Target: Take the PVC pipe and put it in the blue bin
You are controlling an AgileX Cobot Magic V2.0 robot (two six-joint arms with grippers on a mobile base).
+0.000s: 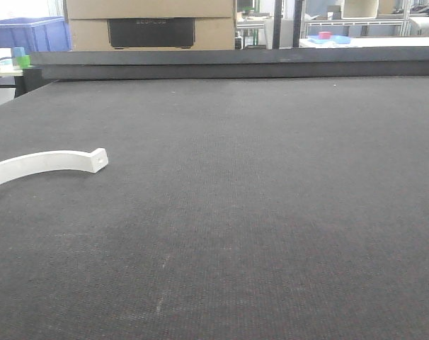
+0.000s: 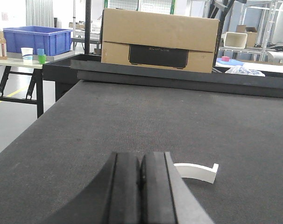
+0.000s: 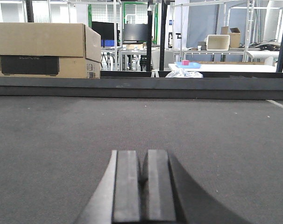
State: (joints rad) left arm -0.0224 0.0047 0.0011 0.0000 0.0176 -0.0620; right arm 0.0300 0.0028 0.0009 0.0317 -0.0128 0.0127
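White PVC pipe [image 1: 44,161] arcs sideways, holed end rightward; left hand [image 2: 141,161] and right hand [image 3: 144,158] closed empty.

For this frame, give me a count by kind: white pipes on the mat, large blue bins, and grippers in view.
PVC pipe: 1
Blue bin: 1
Grippers: 2 (left gripper, right gripper, both closed and empty)
Total: 4

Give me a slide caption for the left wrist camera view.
Left gripper shut and empty over the dark mat; white PVC pipe lies just ahead, right; blue bin far back left.
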